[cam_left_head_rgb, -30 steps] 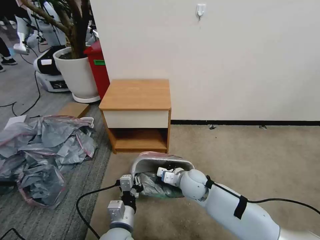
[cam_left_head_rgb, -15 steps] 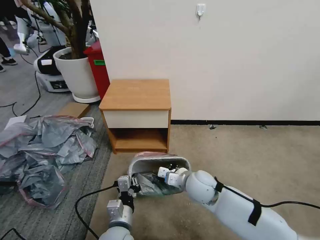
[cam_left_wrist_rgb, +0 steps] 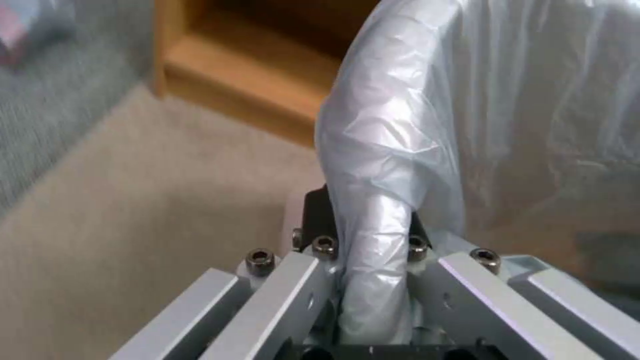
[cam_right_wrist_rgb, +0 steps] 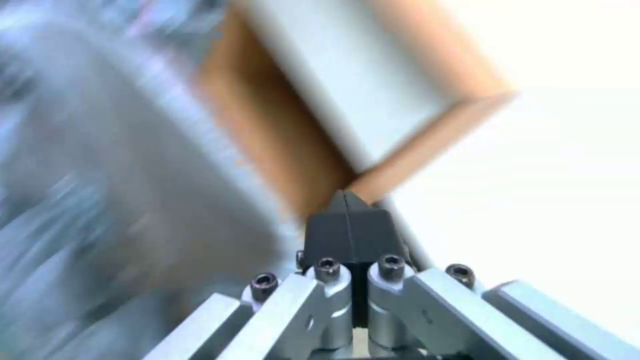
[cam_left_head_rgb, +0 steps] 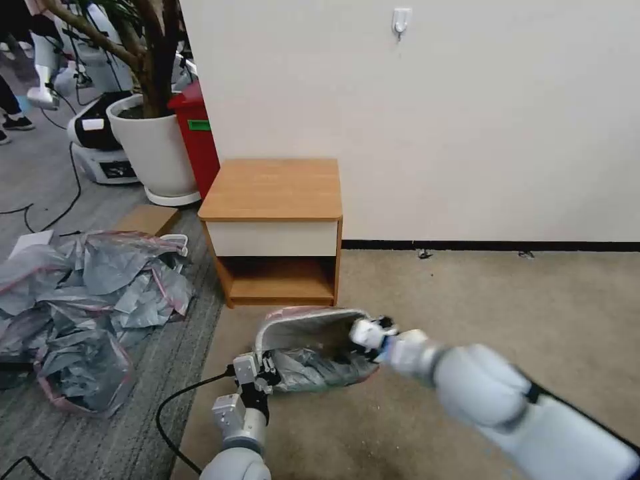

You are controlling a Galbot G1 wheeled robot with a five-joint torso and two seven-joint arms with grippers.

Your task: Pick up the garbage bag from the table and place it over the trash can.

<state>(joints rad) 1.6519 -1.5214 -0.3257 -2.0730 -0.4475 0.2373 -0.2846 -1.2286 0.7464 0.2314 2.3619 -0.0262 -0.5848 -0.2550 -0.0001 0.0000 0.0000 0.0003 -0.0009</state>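
Fingers (cam_left_wrist_rgb: 313, 235) half-hidden, pinching garbage bag (cam_left_wrist_rgb: 400, 150).

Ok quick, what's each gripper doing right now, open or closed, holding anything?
Left gripper: shut on the thin grey translucent plastic garbage bag.
Right gripper: shut, holding nothing visible.

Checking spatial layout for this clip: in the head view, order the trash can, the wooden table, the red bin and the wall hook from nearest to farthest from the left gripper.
1. trash can: right beside the left gripper, which is shut on the garbage bag.
2. table: just behind the can.
3. red bin: farther back, left of the table.
4. wall hook: high on the wall, farthest.
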